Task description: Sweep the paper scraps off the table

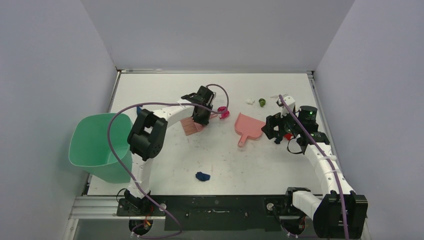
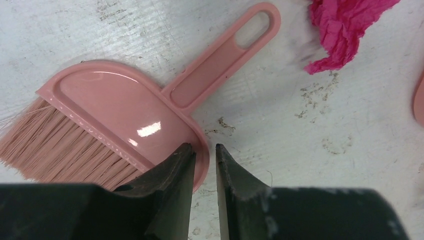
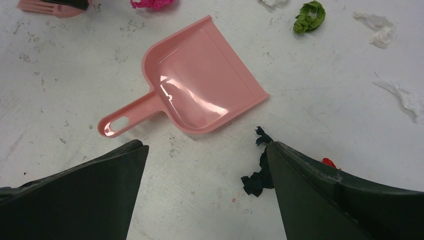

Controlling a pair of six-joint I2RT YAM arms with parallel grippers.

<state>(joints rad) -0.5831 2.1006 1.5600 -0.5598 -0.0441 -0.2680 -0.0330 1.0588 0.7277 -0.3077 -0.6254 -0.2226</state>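
Paper scraps lie on the white table (image 1: 240, 165): a magenta wad (image 1: 223, 113) (image 2: 345, 30), a dark blue wad (image 1: 202, 176), a green wad (image 1: 262, 102) (image 3: 310, 17), white scraps (image 1: 250, 101) (image 3: 382, 35), a red scrap (image 1: 288, 136) and a black wad (image 3: 257, 177). My left gripper (image 1: 202, 117) (image 2: 204, 146) hovers over the rim of the pink brush (image 2: 125, 115); its jaws are almost closed with a narrow slit and hold nothing. My right gripper (image 1: 277, 131) (image 3: 206, 145) is wide open and empty just right of the pink dustpan (image 1: 250, 127) (image 3: 200, 80), with the black wad on the table below, partly hidden by its right finger.
A mint-green bin (image 1: 97, 147) stands off the table's left edge. The brush (image 1: 192, 125) lies flat, its handle pointing toward the magenta wad. Grey walls close in the back and both sides. Another white scrap (image 3: 407, 97) lies at the far right.
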